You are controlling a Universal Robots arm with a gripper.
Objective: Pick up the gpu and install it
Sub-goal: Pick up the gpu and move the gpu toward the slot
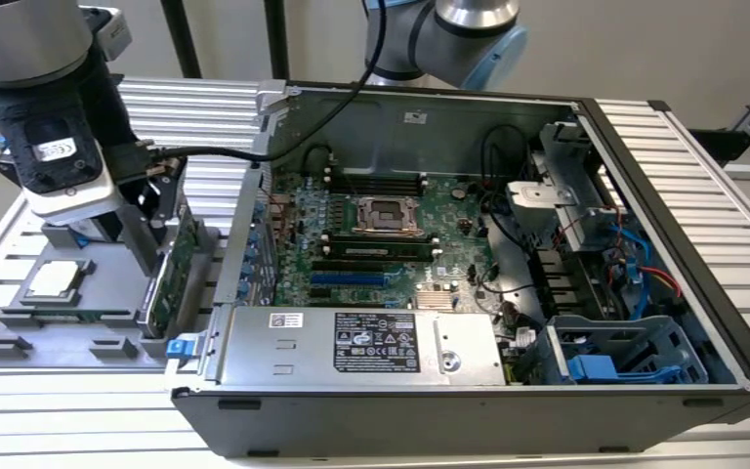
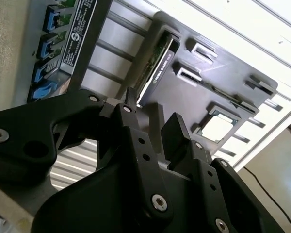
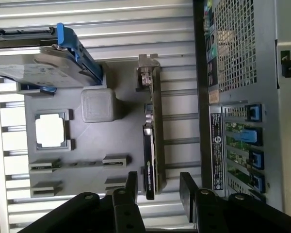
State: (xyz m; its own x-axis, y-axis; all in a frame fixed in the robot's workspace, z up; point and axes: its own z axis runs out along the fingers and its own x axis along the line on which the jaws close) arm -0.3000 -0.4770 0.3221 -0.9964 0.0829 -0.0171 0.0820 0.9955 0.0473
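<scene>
The gpu (image 3: 153,145) is green along its board, with a black cooler face and a silver bracket. Its tray (image 1: 114,332) is matte grey, at nine o'clock from the dark grey case (image 1: 414,425) in the exterior view. The gripper (image 3: 159,185) is black. The table (image 1: 75,420) is silver, ribbed in parallel slats. The motherboard (image 1: 349,225) is green; the hard drive (image 3: 39,68) is silver with blue rails.

Bright, even light with soft shadows and mild glare
</scene>
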